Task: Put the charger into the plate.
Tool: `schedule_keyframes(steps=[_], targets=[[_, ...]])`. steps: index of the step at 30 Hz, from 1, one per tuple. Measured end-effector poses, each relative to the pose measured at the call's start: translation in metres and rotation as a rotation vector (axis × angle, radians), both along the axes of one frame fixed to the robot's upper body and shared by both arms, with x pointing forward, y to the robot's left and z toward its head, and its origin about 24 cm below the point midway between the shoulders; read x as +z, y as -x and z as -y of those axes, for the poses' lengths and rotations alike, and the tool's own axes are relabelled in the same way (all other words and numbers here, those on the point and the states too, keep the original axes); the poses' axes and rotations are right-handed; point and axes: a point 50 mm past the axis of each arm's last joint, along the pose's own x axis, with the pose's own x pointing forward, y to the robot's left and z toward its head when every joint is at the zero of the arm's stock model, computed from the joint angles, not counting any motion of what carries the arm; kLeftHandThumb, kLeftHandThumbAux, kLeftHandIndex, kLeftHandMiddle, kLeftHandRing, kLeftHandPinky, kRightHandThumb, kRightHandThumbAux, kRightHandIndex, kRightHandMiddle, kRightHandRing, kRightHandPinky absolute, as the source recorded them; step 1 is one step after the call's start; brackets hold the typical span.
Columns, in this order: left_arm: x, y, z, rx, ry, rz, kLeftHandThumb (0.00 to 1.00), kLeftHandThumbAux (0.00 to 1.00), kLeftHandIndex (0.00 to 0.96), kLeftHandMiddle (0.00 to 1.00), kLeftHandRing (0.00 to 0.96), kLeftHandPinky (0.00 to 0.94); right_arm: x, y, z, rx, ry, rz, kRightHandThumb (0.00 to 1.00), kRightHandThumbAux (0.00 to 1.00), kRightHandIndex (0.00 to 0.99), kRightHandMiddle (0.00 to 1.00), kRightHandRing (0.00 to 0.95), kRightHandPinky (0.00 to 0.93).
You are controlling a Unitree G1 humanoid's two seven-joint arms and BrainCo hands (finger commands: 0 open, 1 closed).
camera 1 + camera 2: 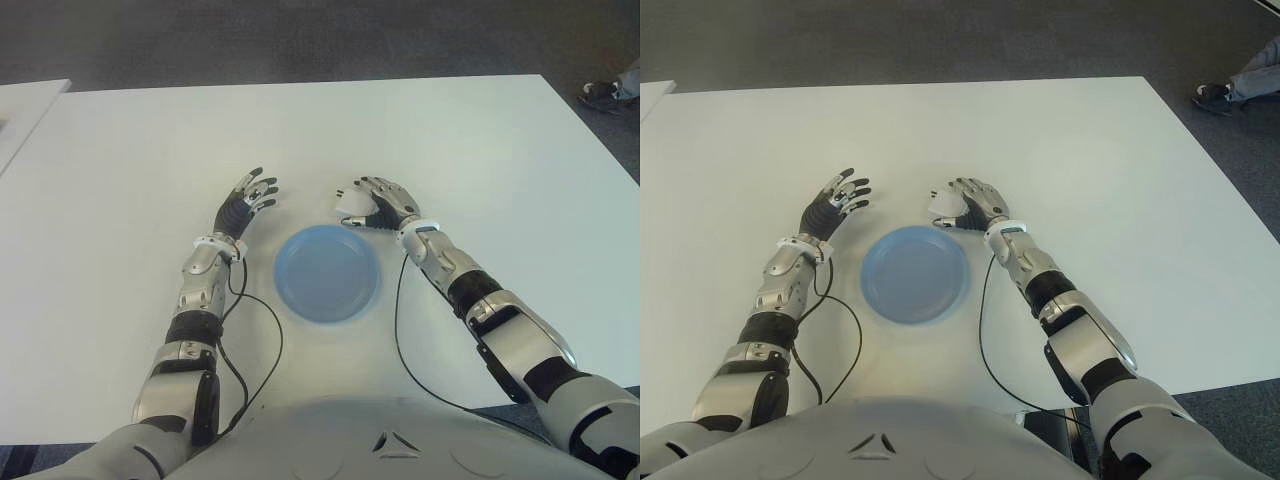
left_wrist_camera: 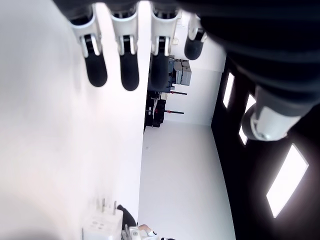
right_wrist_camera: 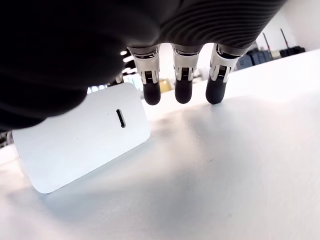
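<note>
**A:** Left eye view first. Where is the charger (image 1: 352, 207)?

**B:** It is a small white block just beyond the far rim of the blue plate (image 1: 327, 273), toward the plate's right side. It is not in the plate. The right hand (image 1: 381, 203) is against it.

**A:** Is the hand gripping it?

**B:** Not yet. In the right wrist view the charger (image 3: 82, 136) sits tucked against the palm side of the hand, its flat face with a small slot turned to the camera, tilted with one corner low over the white table (image 3: 240, 165). Three fingers (image 3: 183, 80) reach out past it, only partly curled — the thumb's contact is hidden, but I can say the hand is still open around the charger.

**A:** Is the charger lifted?

**B:** No; its lower corner is at the tabletop.

**A:** And the other side?

**B:** The left hand (image 1: 249, 198) shows to the left of the plate, apart from it, fingers spread and holding nothing. The left wrist view confirms it — four fingers (image 2: 129, 67) extended over bare table, with the charger (image 2: 102, 227) visible farther off.

**A:** Anything in the plate?

**B:** Only its blue surface shows.
</note>
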Motion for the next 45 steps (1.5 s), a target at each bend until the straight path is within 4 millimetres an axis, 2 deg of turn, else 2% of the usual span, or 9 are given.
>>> schedule_keyframes(steps=[20,35,45], targets=[[0.004,0.004,0.01,-0.008,0.047,0.028,0.0,0.465,0.073,0.207,0.212,0.223,0.013,-0.003,-0.005,0.032,0.233,-0.077,0.413,0.293,0.0,0.057,0.082,0.16],[0.006,0.009,0.017,-0.015,0.067,0.051,0.0,0.464,0.071,0.205,0.209,0.222,0.018,-0.004,-0.002,0.035,0.251,-0.102,0.411,0.313,0.0,0.081,0.147,0.264],[0.008,0.009,0.019,-0.013,0.083,0.06,0.0,0.465,0.073,0.213,0.216,0.229,0.017,-0.002,0.0,0.025,0.221,-0.106,0.429,0.338,0.0,0.082,0.164,0.268]])
